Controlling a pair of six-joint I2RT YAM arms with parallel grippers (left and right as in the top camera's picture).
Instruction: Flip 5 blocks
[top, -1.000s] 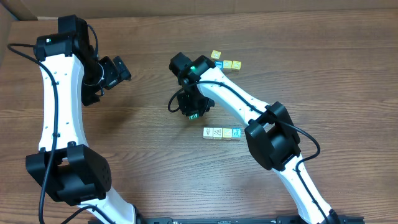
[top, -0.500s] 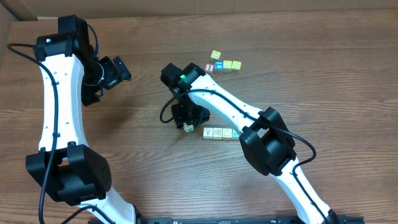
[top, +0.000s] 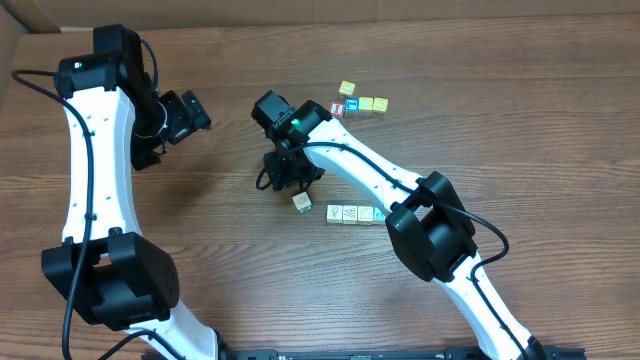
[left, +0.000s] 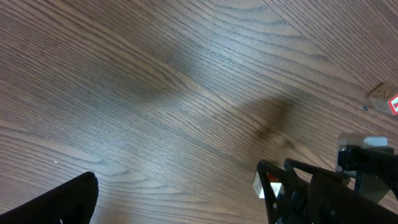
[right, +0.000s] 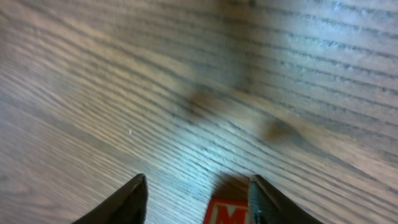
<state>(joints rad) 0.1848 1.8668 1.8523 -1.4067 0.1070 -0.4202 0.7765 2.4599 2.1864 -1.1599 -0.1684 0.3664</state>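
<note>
**While the right gripper (right: 198, 184) stands part-open and empty, one block lies loose beside it**

The jaws grip nothing. The block (top: 302, 202) sits tilted on the tabletop (top: 500, 150), near the row of other blocks (top: 350, 213). It looks light, hard and smooth-faced, so pinch two opposite flat sides, not corners. The bare woodgrain leaves ample room. The left gripper (top: 190, 112) hangs wide open, well apart.

light: bright, even | shadows: soft | right wrist view: blurred
</note>
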